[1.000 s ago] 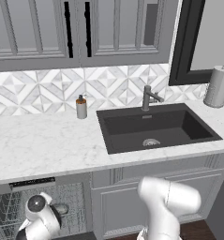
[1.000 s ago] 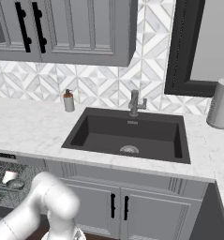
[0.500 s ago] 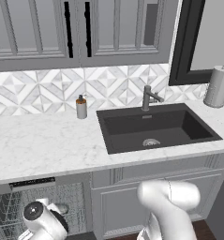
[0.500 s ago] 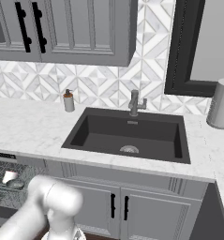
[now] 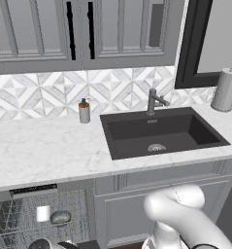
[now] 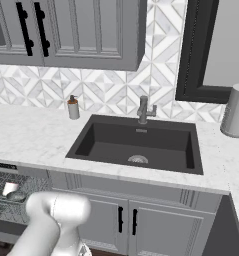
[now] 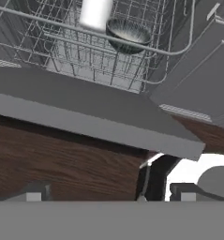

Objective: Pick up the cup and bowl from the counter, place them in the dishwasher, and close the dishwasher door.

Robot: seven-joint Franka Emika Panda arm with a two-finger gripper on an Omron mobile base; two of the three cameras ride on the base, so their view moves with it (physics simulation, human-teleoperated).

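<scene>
In your hand view the gripper (image 7: pixel 108 197) sits at the bottom edge with its fingers wide apart and nothing between them; the open dishwasher door (image 7: pixel 85 115) runs as a grey slab across the middle of the frame; above it, in the wire rack (image 7: pixel 132 65) at the top, the cup (image 7: pixel 95 13) stands just left of the bowl (image 7: pixel 127 35); in the left base view you see both at lower left inside the dishwasher (image 5: pixel 20 194), beneath the counter (image 5: pixel 44 151).
</scene>
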